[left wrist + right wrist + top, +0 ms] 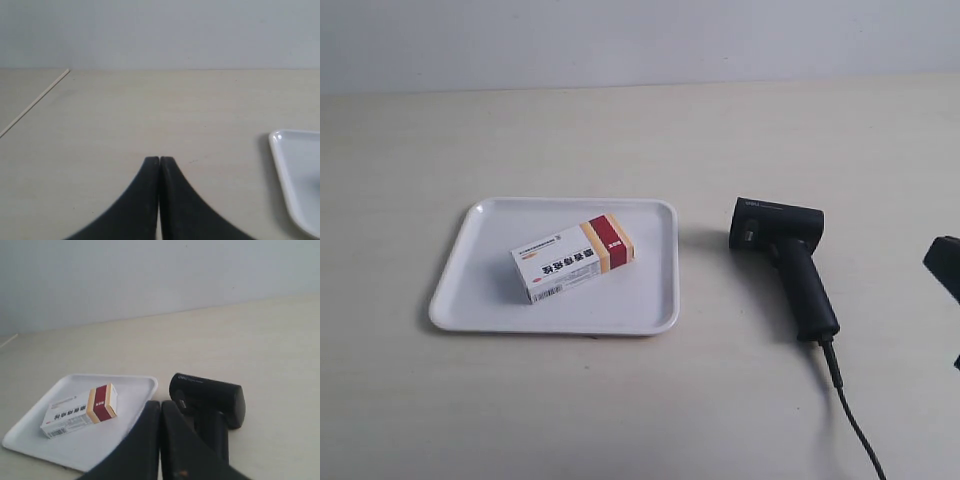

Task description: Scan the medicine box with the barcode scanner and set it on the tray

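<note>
White plastic, rectangular with rounded corners and a low rim, the tray [455, 290] lies flat on the pale surface [620, 410] in the exterior view. On it rests the small white cardboard medicine box [573, 257] with red and tan bands, its long axis running diagonally across the tray. Well apart, toward that view's right, lies the black pistol-shaped barcode scanner [790, 262], boxy head facing the tray, handle and cable trailing toward the near edge. A dark end effector part shows at the right border, nearer the scanner than the box.

In the left wrist view, the left end effector [159, 161] has its two black fingers pressed together, holding nothing, above bare surface; only a corner of the tray [295, 180] shows off to one side.

In the right wrist view, the right end effector [160, 406] is likewise closed and empty. The scanner [212, 400] lies just beyond its tips, the box [80, 411] farther off on the tray [30, 440]. With the box already on the tray, the task looks finished or nearly so.
</note>
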### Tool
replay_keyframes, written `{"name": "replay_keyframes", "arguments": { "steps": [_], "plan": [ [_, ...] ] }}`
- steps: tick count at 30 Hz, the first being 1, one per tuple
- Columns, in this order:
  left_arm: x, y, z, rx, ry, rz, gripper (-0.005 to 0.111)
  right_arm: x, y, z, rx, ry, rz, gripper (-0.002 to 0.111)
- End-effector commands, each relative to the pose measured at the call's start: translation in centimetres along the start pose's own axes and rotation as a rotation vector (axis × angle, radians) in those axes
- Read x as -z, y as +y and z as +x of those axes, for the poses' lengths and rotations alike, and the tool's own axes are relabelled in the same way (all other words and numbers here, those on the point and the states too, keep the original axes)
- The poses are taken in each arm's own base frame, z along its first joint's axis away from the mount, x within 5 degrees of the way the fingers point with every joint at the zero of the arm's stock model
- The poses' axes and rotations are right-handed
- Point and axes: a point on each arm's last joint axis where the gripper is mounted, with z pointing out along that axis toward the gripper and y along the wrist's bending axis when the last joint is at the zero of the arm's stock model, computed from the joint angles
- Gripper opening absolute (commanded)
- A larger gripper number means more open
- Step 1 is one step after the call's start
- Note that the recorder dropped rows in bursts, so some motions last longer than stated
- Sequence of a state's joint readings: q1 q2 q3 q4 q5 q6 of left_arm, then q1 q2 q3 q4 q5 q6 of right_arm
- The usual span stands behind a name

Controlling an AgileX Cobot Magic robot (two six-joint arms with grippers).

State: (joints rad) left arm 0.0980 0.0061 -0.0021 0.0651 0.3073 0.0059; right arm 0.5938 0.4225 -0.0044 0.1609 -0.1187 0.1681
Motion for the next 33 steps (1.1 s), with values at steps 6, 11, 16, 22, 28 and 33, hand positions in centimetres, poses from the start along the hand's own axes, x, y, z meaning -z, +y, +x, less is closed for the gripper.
{"name": "replay_keyframes", "arguments": {
  "steps": [6,11,16,22,28,33],
  "plan": [
    [0.0,0.0,0.0,0.005,-0.007,-0.003,0.003,3.3,-2.2,-1.4,-0.068,-0.315,0.308,0.0],
    [0.0,0.0,0.0,0.005,-0.007,-0.003,0.003,4.3,-2.6,-0.9,-0.002,-0.322,0.441,0.0],
    [0.0,0.0,0.0,0.005,-0.007,-0.003,0.003,4.2,-2.7,-0.3,0.052,-0.245,0.459,0.0],
    [0.0,0.0,0.0,0.005,-0.003,-0.003,0.003,4.1,-2.6,-0.2,0.046,-0.235,0.444,0.0],
    [0.0,0.0,0.0,0.005,-0.003,-0.003,0.003,4.1,-2.7,0.0,0.073,-0.209,0.456,0.0],
    [0.0,0.0,0.0,0.005,-0.003,-0.003,0.003,4.1,-2.8,0.0,0.082,-0.199,0.46,0.0]
  ]
}}
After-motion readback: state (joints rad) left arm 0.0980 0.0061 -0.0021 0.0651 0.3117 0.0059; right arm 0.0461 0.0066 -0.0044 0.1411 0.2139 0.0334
